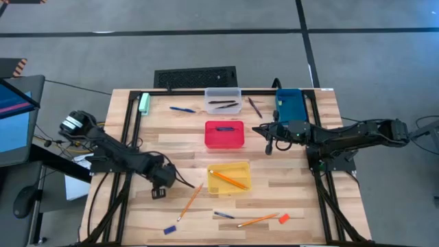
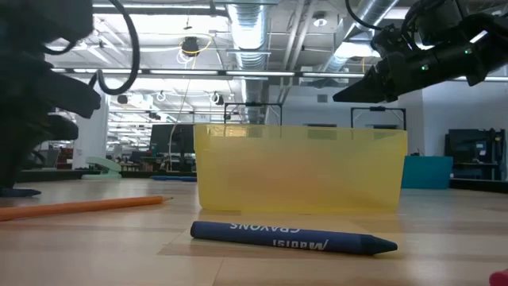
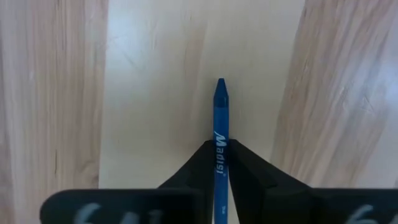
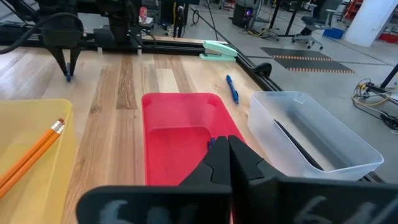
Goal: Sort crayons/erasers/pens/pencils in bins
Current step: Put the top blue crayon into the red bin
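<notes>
My left gripper (image 1: 159, 193) points down at the table left of the yellow bin (image 1: 240, 168) and is shut on a short blue crayon (image 3: 221, 106). My right gripper (image 1: 259, 130) hangs shut with nothing in it between the red bin (image 1: 224, 140) and the blue bin (image 1: 289, 104). The clear bin (image 1: 223, 96) holds dark pens (image 1: 224, 105). Two pencils lie in the yellow bin, and two more (image 1: 191, 201) (image 1: 258, 220) lie on the table. An orange-red eraser (image 1: 284, 218) and another blue crayon (image 2: 294, 238) lie near the front edge. My left gripper pinches the crayon's shaft (image 3: 220, 138) between its two fingers (image 3: 202, 163). The fingers come from above, pointing down, and lie across the crayon. Its pointed end (image 3: 221, 87) sticks out past the fingers, and its back end is hidden by the gripper. The crayon lies flat on the table.
A pale green block (image 1: 145, 103) and a blue pen (image 1: 182, 109) lie at the far left. A dark pen (image 1: 254, 106) lies between the clear and blue bins. A small blue piece (image 1: 169, 228) sits at the front left. Black rails (image 1: 130, 137) edge the table.
</notes>
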